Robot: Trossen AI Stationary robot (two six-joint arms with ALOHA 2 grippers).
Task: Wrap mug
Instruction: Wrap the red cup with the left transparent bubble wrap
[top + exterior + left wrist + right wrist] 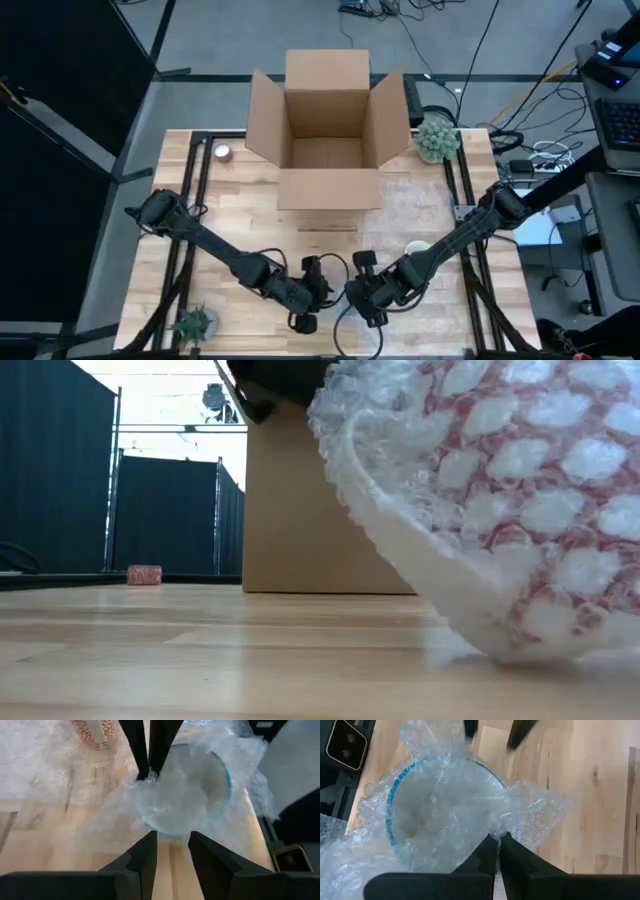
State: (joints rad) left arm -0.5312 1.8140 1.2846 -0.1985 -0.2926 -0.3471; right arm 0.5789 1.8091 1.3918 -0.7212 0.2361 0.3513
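Note:
The mug (440, 815) is a round thing with a blue rim, standing on the wooden table near its front edge. Bubble wrap (530, 805) lies over it. In the low view a red and white pattern shows through the wrap (500, 490). My right gripper (498, 845) is at the mug's right side, shut on the wrap. My left gripper (172, 850) is open just left of the wrapped mug (185, 790), with bare table between its fingers. In the high view the two grippers (318, 285) (362, 280) face each other. My right gripper pinches a gathered bit of the bubble wrap (499, 833) between its two fingers, just outside the mug's blue rim. One layer or several, I cannot tell. The fingers come from the table's right, slanting down. The wrap lies crumpled over the mug's mouth, and the mug stands on the table.
An open cardboard box (330, 130) stands at the table's far middle. More bubble wrap (60, 765) is spread on the table to the right, with a red-patterned cup (95, 730) on it. A tape roll (222, 152) and two small plants (437, 138) (195, 323) stand near the edges.

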